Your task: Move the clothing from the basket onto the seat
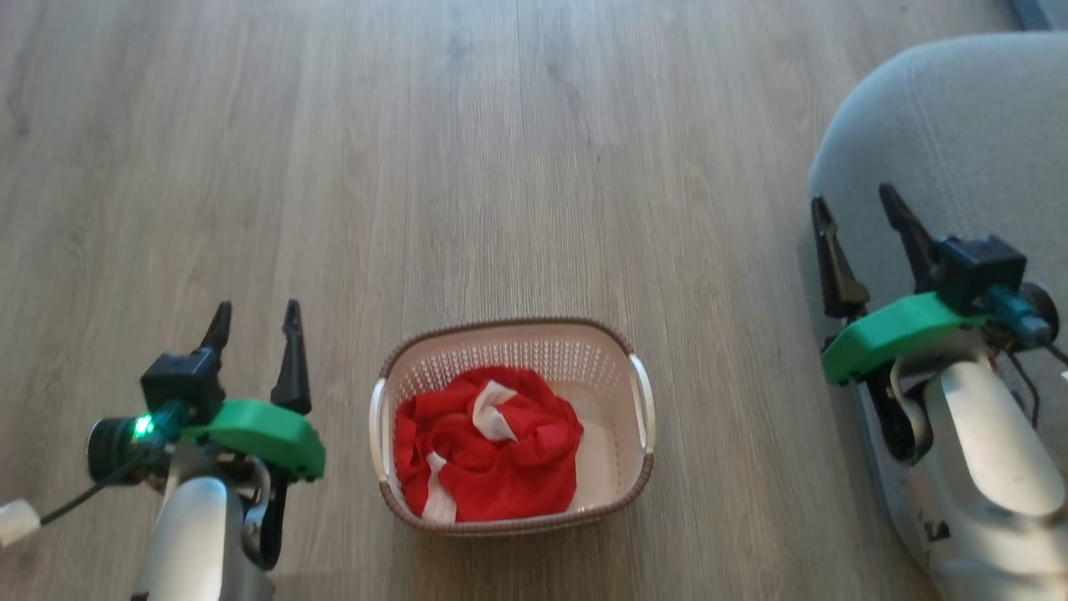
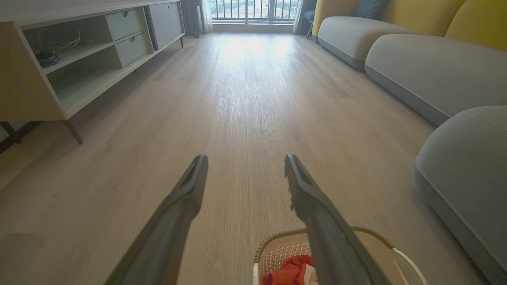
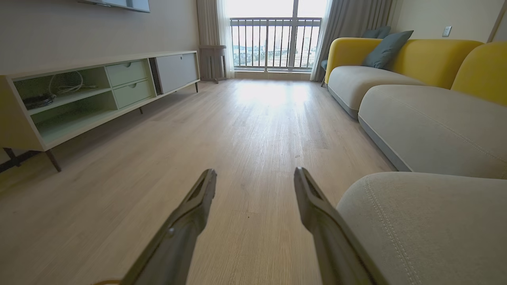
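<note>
One basket stands on the floor, directly ahead of the robot between its arms. The clothing lies bunched inside, filling the basket's left and middle and leaving a strip of cream bottom bare along the right side. It is one red heap with two white patches showing; how many garments make it up I cannot tell. The basket has two white handles, one on each short side.

The seat is well to the right of the basket, with bare floor between them.

There are two grippers, each with two dark fingers. The left gripper hovers just left of the basket, fingers spread apart and holding nothing. The right gripper is at the seat's near edge, fingers likewise spread and empty.

In the right wrist view a low cabinet along the wall has two drawers and open shelves, the upper one holding loose cables. Three grey cushions run in a row.
</note>
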Tool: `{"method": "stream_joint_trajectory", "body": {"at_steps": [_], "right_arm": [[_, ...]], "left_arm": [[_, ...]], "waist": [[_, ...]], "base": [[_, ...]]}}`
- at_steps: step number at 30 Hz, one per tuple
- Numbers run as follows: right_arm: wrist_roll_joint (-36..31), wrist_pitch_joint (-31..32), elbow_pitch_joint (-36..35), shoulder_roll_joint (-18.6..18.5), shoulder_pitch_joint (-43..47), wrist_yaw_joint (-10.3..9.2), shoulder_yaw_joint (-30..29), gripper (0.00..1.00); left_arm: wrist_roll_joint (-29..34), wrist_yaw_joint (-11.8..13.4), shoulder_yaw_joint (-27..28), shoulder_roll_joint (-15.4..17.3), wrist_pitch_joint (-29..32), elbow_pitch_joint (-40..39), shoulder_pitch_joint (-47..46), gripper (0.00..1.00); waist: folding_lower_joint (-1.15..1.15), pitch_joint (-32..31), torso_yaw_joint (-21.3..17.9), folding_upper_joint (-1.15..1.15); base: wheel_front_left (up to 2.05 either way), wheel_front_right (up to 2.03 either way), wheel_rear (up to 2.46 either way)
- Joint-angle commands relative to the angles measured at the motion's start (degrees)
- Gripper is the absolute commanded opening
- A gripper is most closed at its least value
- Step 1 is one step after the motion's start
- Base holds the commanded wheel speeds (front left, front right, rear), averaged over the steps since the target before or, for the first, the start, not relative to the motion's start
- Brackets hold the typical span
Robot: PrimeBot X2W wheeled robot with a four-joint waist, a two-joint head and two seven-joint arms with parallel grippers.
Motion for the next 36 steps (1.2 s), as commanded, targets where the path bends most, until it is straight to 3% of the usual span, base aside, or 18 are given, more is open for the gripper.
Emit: {"method": "stream_joint_trajectory", "body": {"at_steps": [1, 21, 36], "right_arm": [[0.0, -0.5, -2.4, 0.0, -3.4, 0.41, 0.7, 1.0], [1.0, -0.5, -15.7, -1.2, -13.9, 0.41, 0.7, 1.0], [1.6, -0.5, -17.8, -1.2, -17.7, 0.41, 1.9, 1.0]], "left_arm": [[-0.5, -0.2, 1.2, 0.6, -0.7, -1.5, -3.7, 1.0], [-7.6, 0.2, -13.3, 0.6, -0.7, 3.9, -14.0, 1.0], [-3.3, -0.5, -24.5, 0.6, -0.7, 20.9, -29.0, 1.0]], "waist": [[0.0, 2.0, -0.3, 0.0], [0.0, 26.9, -2.3, 0.0], [0.0, 40.0, -5.9, 0.0]], "base": [[0.0, 0.0, 0.0], [0.0, 0.0, 0.0], [0.0, 0.0, 0.0]]}}
